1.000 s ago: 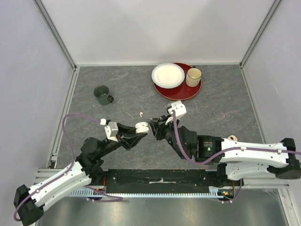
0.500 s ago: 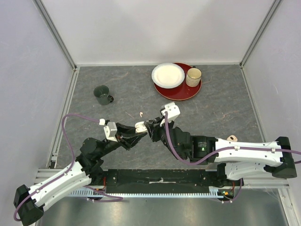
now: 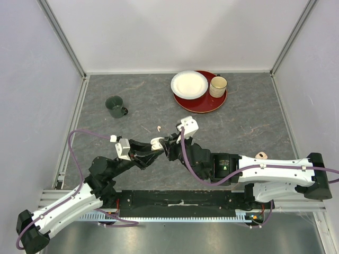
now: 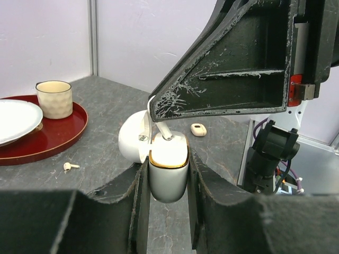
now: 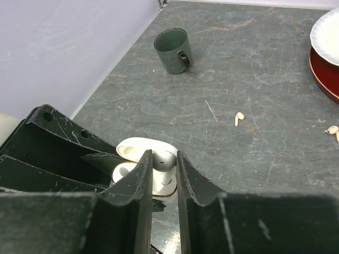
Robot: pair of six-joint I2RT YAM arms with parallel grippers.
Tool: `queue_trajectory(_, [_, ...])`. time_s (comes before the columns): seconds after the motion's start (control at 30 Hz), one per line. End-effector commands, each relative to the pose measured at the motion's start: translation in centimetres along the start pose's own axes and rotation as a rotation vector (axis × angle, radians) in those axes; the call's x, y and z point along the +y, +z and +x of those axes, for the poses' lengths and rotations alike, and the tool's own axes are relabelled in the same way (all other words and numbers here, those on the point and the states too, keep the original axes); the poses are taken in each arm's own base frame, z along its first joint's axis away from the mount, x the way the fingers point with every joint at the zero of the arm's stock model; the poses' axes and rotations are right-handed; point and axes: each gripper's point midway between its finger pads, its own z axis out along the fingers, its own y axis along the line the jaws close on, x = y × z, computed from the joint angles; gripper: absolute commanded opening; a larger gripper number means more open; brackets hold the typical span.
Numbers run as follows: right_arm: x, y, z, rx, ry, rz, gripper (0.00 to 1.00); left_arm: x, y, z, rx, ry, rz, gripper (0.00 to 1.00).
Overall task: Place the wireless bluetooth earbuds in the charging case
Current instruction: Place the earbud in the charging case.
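Note:
My left gripper (image 4: 167,164) is shut on the white charging case (image 4: 168,172), which stands upright with its lid (image 4: 131,142) swung open. The case (image 3: 157,142) hangs above the table's near middle. My right gripper (image 5: 164,157) is shut on one white earbud (image 5: 166,157) right over the case (image 5: 123,170). The earbud's stem (image 4: 165,132) points down into the case's open top. A loose earbud (image 3: 159,127) lies on the table just beyond both grippers. A further earbud (image 5: 332,129) lies near the red tray.
A dark green mug (image 3: 115,106) stands at the back left. A red tray (image 3: 204,103) at the back holds a white plate (image 3: 189,84) and a cream cup (image 3: 217,86). A small beige oval object (image 3: 260,155) lies by the right arm.
My right gripper has carried its earbud leftward and down until it meets the open case. The left gripper and case shifted slightly left.

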Motion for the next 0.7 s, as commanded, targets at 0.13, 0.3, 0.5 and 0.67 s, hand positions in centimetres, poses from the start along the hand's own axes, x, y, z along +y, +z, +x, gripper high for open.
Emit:
queue_trajectory(0.13, [0.8, -0.3, -0.8, -0.001, -0.065, -0.02, 0.0, -0.2, 0.0, -2.2, -0.085, -0.008, -0.007, 0.02])
queue_trajectory(0.3, [1.1, -0.2, 0.0, 0.019, -0.103, -0.025, 0.0, 0.0, 0.1, -2.3, -0.084, -0.002, -0.016, 0.02])
queue_trajectory(0.5, [1.3, -0.5, 0.9, 0.027, -0.123, -0.012, 0.0, 0.8, 0.0, -2.5, -0.1, -0.018, -0.065, 0.02])
queue_trajectory(0.67, [1.5, -0.6, 1.1, 0.031, -0.128, -0.017, 0.0, 1.1, -0.2, -2.8, -0.119, -0.018, -0.084, 0.02])
